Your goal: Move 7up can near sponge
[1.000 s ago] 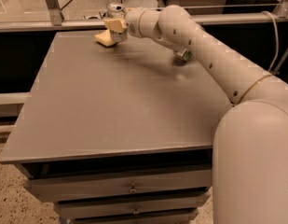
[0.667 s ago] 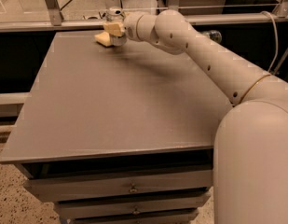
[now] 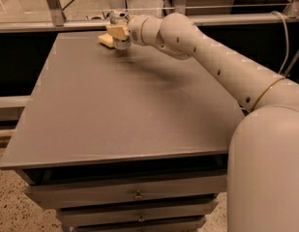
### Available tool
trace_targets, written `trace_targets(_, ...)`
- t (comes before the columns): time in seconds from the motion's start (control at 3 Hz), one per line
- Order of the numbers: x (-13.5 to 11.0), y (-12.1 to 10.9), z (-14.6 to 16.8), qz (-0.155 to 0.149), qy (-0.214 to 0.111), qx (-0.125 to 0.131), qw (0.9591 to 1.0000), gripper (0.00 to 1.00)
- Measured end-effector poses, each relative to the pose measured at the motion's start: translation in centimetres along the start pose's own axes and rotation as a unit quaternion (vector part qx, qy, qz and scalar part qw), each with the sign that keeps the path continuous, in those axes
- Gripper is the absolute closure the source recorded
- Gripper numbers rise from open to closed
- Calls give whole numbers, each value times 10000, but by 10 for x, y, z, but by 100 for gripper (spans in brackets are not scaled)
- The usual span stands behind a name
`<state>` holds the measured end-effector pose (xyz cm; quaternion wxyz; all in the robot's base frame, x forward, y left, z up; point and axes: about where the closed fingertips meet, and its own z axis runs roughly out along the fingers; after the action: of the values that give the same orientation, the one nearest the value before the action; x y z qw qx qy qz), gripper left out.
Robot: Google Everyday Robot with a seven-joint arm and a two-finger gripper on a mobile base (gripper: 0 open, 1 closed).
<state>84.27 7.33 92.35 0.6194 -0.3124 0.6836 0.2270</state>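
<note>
The 7up can [image 3: 119,19], silver with a shiny top, stands upright a little left of centre at the far edge of the grey table [image 3: 115,110]. My gripper [image 3: 120,35] reaches in from the right and is shut around the can's body; one pale finger pad [image 3: 117,31] lies across its front. The pale yellow sponge [image 3: 105,40] lies on the table right beside the can, on its left, partly hidden by the gripper. Can and sponge are about touching.
The table's far edge runs just behind the can, with a metal rail [image 3: 221,18] and a frame post [image 3: 54,6] beyond it. My white arm [image 3: 221,66] crosses the right half of the table. Drawers [image 3: 134,195] sit under the near edge.
The gripper with the can has stayed by the sponge, settling slightly lower. The arm's forearm has shifted and straightened over the table's right side.
</note>
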Motion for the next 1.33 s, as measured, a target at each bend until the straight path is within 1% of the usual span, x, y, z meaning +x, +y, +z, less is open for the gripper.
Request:
trace_targets(0.33,9,-1,-5,108,84,36,9999,100)
trace_targets(0.67,15,-1,-5,177,109,-10,9998,85)
trace_targets(1.0,17,-6,-3,107,100,-64,9999,62)
trace_targets(1.33,15,-16,-6,-118,102,-99,9998,38)
